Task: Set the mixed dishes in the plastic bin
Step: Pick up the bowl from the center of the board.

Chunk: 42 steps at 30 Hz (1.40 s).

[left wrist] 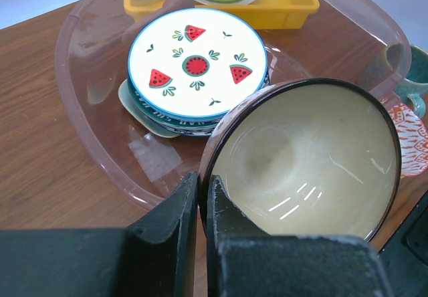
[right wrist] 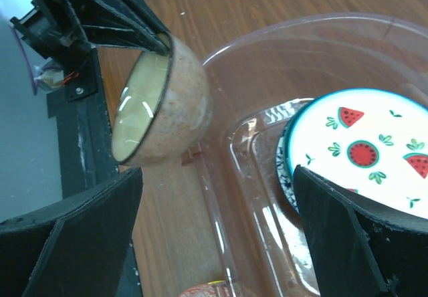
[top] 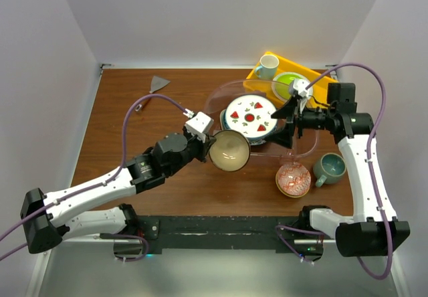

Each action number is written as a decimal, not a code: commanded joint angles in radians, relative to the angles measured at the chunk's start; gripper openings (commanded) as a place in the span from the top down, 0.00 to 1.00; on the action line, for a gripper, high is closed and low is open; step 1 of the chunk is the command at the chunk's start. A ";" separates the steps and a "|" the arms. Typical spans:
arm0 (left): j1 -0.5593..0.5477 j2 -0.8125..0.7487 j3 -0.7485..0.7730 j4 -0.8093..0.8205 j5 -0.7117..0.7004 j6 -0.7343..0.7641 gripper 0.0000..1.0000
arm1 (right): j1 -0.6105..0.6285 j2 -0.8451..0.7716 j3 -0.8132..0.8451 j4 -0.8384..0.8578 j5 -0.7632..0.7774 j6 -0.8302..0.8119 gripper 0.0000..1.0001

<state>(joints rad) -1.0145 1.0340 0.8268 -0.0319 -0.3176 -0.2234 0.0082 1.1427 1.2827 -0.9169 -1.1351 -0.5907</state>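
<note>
We see the left gripper (top: 211,137) clamped tight on the rim of the tan bowl (top: 229,150), one finger inside the wall and one outside, as the left wrist view shows up close. The bowl is tilted on its side, its cream inside turned toward the arms' bases, and it sits at the near-left rim of the plastic bin (top: 218,93), partly over that rim in the right wrist view; we cannot tell whether it touches the plastic. Inside the bin lies the white plate with red fruit marks (top: 250,117), flat on top of a stack; under it we make out only the edges of other plates, one with a blue pattern. The right gripper (top: 273,130) hangs over the right part of the bin with its fingers spread wide and nothing between them. On the brown table (top: 127,143), outside the bin on its near-right side, the red-patterned bowl (top: 293,179) stands upright just beside the rim, and the grey-teal mug (top: 330,168) stands just to the right of it. Behind the bin, at the far right, the yellow tray (top: 319,71) holds a lime-green plate (top: 287,85) and a white mug (top: 268,65). A small grey triangular piece (top: 159,83) lies at the far left of the table
</note>
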 commanded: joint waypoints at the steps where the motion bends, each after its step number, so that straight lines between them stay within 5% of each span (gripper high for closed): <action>1: 0.007 -0.003 0.075 0.233 -0.026 -0.047 1.00 | 0.050 -0.006 0.037 -0.007 0.056 0.052 0.02; 33: 0.007 0.070 0.087 0.355 -0.107 -0.074 1.00 | 0.173 0.002 0.056 0.161 0.376 0.298 0.02; 42: 0.007 0.124 0.132 0.343 -0.172 -0.122 1.00 | 0.291 0.045 0.075 0.208 0.486 0.344 0.02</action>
<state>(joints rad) -1.0145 1.1671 0.8532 0.1165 -0.4213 -0.2695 0.2474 1.1759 1.3109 -0.7582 -0.7185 -0.2790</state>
